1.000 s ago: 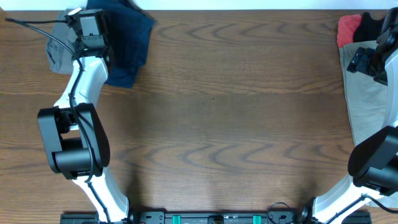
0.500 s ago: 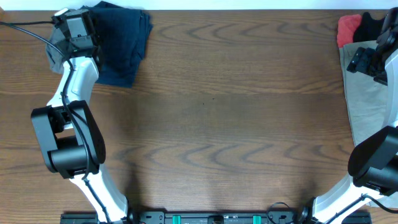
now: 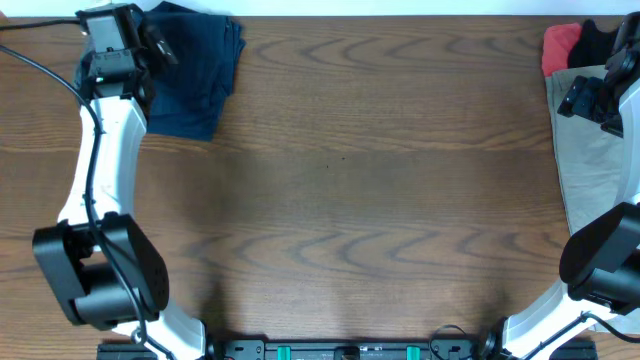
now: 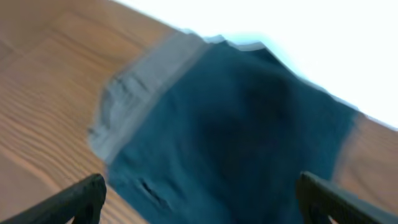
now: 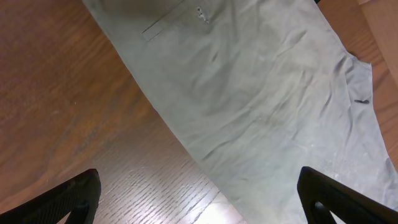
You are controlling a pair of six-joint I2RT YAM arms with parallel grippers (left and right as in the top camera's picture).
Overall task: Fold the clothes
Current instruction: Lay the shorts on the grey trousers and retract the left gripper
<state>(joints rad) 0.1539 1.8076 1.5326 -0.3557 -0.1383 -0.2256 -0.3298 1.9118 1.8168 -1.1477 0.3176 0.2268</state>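
Observation:
Folded dark navy shorts (image 3: pixel 195 82) lie at the table's far left corner. In the left wrist view the navy shorts (image 4: pixel 249 137) rest on top of a grey garment (image 4: pixel 140 93) that sticks out on the left. My left gripper (image 3: pixel 152 45) hovers over the shorts' left side; its view shows it (image 4: pixel 199 202) open and empty. At the right edge lies a flat beige garment (image 3: pixel 590 170), with red (image 3: pixel 560 45) and black (image 3: pixel 597 42) pieces behind it. My right gripper (image 3: pixel 590 100) hangs open above the beige garment (image 5: pixel 261 106), holding nothing.
The wooden table (image 3: pixel 380 190) stretches between the two piles. The far edge of the table runs just behind the navy shorts. Both arm bases stand at the near edge, left and right.
My left gripper has opened and let go of the navy shorts, and its arm has swung left and back. The shorts now lie flatter. The right arm has not moved.

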